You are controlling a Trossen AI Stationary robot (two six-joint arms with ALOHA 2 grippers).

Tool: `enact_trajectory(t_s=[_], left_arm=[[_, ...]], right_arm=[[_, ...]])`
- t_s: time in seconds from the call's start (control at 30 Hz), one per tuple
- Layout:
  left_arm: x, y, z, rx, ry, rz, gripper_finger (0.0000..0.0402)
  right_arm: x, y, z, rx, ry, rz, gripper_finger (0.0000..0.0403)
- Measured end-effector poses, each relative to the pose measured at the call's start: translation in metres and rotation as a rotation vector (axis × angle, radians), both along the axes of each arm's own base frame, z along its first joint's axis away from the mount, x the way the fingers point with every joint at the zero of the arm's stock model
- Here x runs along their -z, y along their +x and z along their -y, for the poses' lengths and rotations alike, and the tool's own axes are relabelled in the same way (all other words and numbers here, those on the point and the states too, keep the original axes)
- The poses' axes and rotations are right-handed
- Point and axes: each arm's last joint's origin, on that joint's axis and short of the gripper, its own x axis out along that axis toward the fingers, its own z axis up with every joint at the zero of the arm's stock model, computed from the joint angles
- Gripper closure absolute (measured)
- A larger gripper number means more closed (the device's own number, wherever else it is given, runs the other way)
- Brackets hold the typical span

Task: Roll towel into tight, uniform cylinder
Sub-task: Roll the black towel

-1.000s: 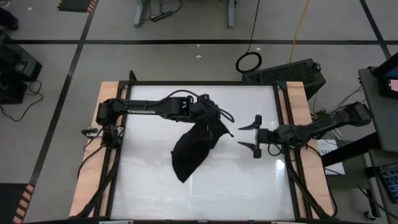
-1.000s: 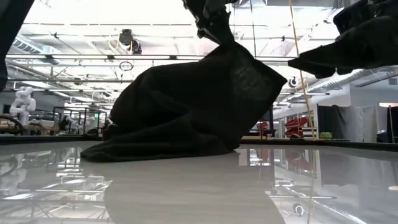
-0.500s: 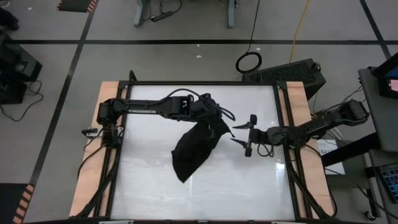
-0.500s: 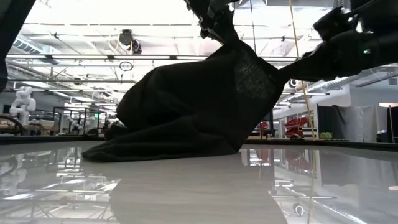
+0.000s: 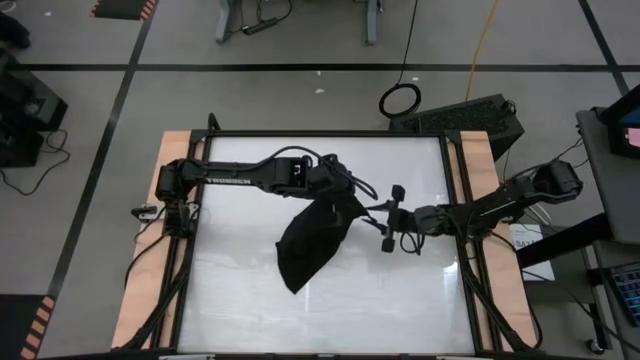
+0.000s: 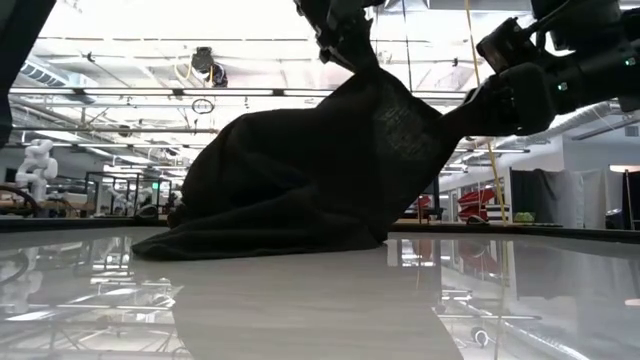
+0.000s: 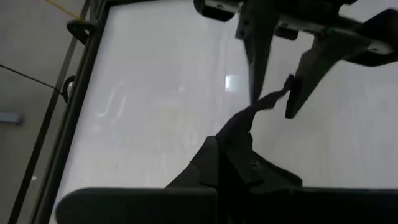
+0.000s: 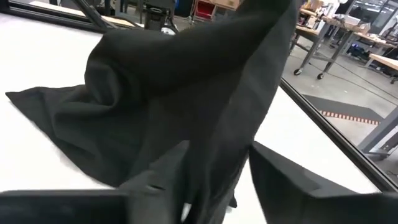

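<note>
The black towel [image 5: 305,240] is raised at one bunched end, and its lower part lies heaped on the white table [image 5: 400,310]. My left gripper [image 5: 345,195] is shut on that raised end, above the middle of the table. My right gripper [image 5: 388,216] comes in level from the table's right and is open. Its two fingers stand on either side of a thin corner [image 7: 273,101] of the towel that sticks out toward the right. In the low view the towel [image 6: 300,180] slopes from the left gripper [image 6: 345,35] down to the table. My left gripper pinches a gathered bunch of the towel's upper end [image 6: 368,72], slanting down from the table's left. Several layers are drawn into a narrow neck below the fingers. The cloth hangs from there, with its lower part resting on the table. My right gripper has the towel's corner [image 8: 217,168] between its fingers [image 8: 155,180], coming level from the right. I cannot tell whether either finger touches the cloth.
A black frame [image 5: 320,133] rims the table, with wooden boards [image 5: 150,250] along both sides. Bare table surface lies toward the near edge and the left. Cables and equipment stand on the floor beyond the far edge.
My right gripper has moved toward the table's left, up to the towel's protruding corner. Its fingers have drawn closer together around that corner. The towel and my left gripper have stayed as they were.
</note>
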Motion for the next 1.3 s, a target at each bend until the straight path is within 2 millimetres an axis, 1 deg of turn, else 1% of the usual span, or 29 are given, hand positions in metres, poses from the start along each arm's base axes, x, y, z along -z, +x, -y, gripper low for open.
enact_trajectory(t_s=[0.17, 0.2, 0.43, 0.53, 0.67, 0.8, 0.93, 1.03, 1.17, 1.3], left_arm=[[0.002, -0.003, 0.000, 0.000, -0.002, -0.037, 0.0400], [0.002, -0.003, 0.001, 0.001, -0.002, -0.039, 0.0400], [0.003, -0.002, 0.009, 0.022, -0.011, -0.036, 0.0400], [0.009, 0.001, 0.014, 0.047, -0.049, -0.047, 0.0400], [0.030, 0.011, 0.020, 0.076, -0.082, -0.097, 0.0391], [0.060, 0.023, 0.025, 0.085, -0.080, -0.172, 0.0361], [0.090, 0.032, 0.033, 0.097, -0.081, -0.241, 0.0323], [0.108, 0.037, 0.043, 0.116, -0.078, -0.284, 0.0298], [0.121, 0.040, 0.056, 0.142, -0.074, -0.307, 0.0270], [0.122, 0.038, 0.061, 0.115, -0.054, -0.313, 0.0252]], right_arm=[[-0.001, -0.001, 0.000, 0.000, -0.001, -0.005, 0.0379], [0.000, -0.001, 0.000, -0.001, -0.005, -0.014, 0.0390], [0.004, -0.004, -0.001, -0.002, 0.042, -0.057, 0.0401], [0.005, -0.008, -0.004, -0.018, 0.066, -0.088, 0.0402], [0.003, -0.016, -0.010, -0.056, 0.111, -0.117, 0.0402], [-0.001, -0.027, -0.015, -0.100, 0.166, -0.153, 0.0402], [-0.002, -0.041, -0.020, -0.207, 0.303, -0.238, 0.0402], [0.000, -0.054, -0.023, -0.285, 0.420, -0.340, 0.0403], [0.005, -0.069, -0.028, -0.350, 0.534, -0.489, 0.0403], [0.011, -0.080, -0.030, -0.332, 0.581, -0.611, 0.0403]])
